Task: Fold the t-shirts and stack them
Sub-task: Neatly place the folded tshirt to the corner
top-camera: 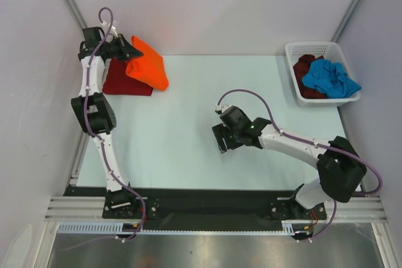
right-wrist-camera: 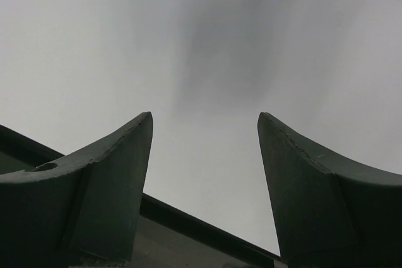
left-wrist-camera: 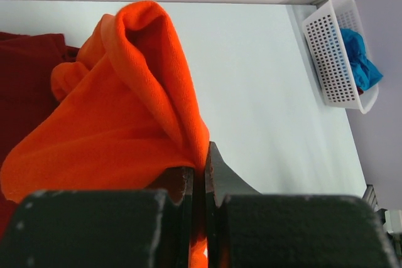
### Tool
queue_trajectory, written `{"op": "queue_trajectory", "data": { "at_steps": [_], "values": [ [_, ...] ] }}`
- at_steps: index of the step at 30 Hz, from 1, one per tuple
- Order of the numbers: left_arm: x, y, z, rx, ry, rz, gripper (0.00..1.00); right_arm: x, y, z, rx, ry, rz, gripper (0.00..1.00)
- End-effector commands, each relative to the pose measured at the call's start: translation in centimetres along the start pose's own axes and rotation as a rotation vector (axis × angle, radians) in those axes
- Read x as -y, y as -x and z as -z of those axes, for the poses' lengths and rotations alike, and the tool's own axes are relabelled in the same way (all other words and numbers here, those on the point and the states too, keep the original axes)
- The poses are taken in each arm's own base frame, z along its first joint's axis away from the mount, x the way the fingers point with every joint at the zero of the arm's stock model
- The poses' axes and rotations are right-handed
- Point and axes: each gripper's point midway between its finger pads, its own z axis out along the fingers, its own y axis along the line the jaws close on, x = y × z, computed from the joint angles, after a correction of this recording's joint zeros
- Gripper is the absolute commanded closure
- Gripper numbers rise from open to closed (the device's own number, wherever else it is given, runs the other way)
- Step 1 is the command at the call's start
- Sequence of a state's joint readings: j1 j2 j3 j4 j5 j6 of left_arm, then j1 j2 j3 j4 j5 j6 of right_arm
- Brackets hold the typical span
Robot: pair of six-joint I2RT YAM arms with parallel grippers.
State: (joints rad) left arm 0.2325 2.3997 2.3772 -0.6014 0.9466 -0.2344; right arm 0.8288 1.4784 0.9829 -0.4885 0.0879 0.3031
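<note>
Firmly, left gripper pinches orange t-shirt; right gripper gapes, holding nothing.

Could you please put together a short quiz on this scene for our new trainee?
1. True or false: the left hand is shut on the orange t-shirt.
2. Where is the blue t-shirt? A: spread out in the middle of the table. B: in the white basket. C: hanging from an arm.
3. In a few words: how do the jaws of the right hand stand, and what is between them?
Key: 1 true; 2 B; 3 open, with nothing between them.
</note>
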Motion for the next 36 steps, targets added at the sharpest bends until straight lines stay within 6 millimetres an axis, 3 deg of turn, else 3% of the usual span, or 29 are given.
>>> {"op": "queue_trajectory", "data": {
  "at_steps": [1, 8, 11, 20, 32, 36],
  "values": [
    [-0.1, 2.6, 1.7, 0.063, -0.008, -0.083, 1.00, -0.9, 2.2, 0.1, 0.044, 0.030, 0.010, 0.28],
    [-4.1, 2.2, 3.3, 0.068, 0.074, -0.040, 1.00, -1.1, 2.2, -0.2, 0.031, 0.035, 0.012, 0.28],
    [-5.6, 2.9, 3.8, 0.094, 0.112, -0.037, 1.00, -1.1, 2.1, -0.5, 0.019, 0.031, 0.009, 0.28],
    [-8.4, 2.0, 3.7, 0.077, 0.215, -0.034, 1.00, -1.3, 1.8, -1.1, -0.005, 0.033, 0.011, 0.28],
    [-12.6, 4.0, 5.2, 0.146, 0.455, -0.120, 1.00, -1.3, 1.2, -1.6, -0.041, 0.025, 0.005, 0.28],
    [-13.8, 3.0, 4.8, 0.123, 0.471, -0.112, 1.00, -1.4, 1.1, -1.9, -0.048, 0.027, 0.006, 0.28]
  ]
}}
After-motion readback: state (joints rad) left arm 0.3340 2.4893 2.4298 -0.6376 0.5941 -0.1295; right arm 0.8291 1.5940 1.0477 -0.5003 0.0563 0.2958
